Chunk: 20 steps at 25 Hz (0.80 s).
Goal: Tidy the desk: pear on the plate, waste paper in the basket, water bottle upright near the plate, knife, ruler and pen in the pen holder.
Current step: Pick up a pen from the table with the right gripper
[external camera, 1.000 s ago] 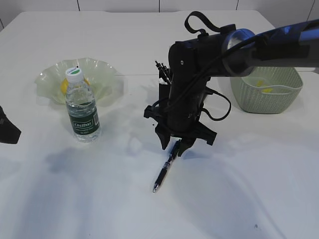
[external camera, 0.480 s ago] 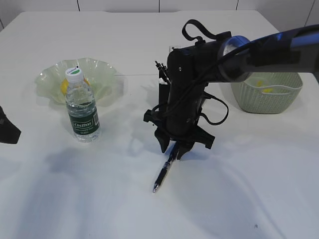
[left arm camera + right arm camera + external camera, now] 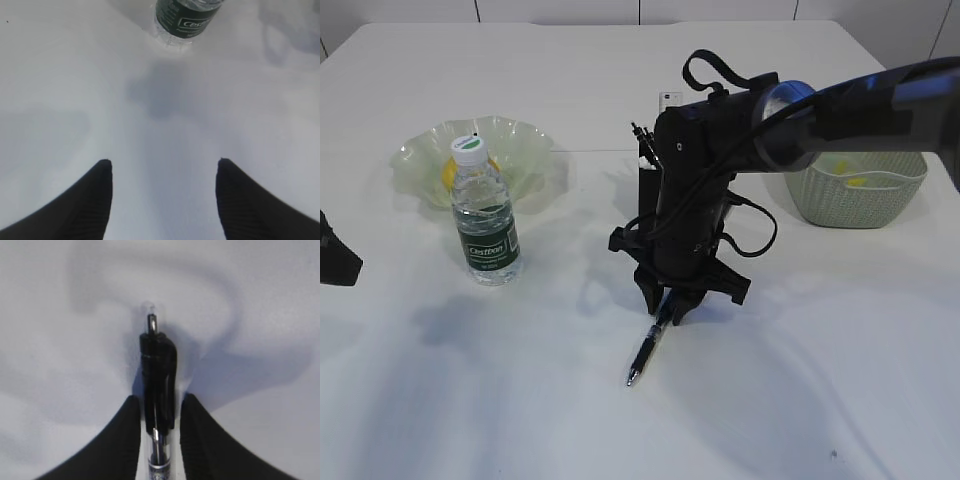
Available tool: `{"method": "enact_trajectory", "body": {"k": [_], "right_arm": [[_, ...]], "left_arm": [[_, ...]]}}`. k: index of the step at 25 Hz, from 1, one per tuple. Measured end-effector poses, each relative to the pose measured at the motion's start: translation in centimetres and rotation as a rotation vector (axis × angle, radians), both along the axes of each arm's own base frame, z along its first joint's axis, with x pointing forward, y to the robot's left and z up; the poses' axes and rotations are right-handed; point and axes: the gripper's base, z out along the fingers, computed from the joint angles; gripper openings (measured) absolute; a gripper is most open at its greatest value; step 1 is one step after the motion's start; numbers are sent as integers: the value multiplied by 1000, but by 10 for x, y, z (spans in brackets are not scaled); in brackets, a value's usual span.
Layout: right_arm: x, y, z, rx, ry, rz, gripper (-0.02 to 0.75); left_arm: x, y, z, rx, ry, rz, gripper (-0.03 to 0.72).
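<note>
Right pincer closing around a pen on a white tabletop.
From the left: the left pincer is hovering released and empty over bare tabletop; a water bottle is standing upright beside the plate; mid-table, the right pincer's fingers are flanking the lying pen's clip end; the basket is sitting far right.
</note>
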Motion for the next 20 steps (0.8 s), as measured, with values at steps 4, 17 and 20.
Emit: {"method": "enact_trajectory", "body": {"k": [4,17,20], "right_arm": [[0,0,0,0,0,0,151],[0,0,0,0,0,0,110],[0,0,0,0,0,0,108]], "left_arm": [[0,0,0,0,-1,0,462],[0,0,0,0,-4,1,461],[0,0,0,0,-4,1,458]]}}
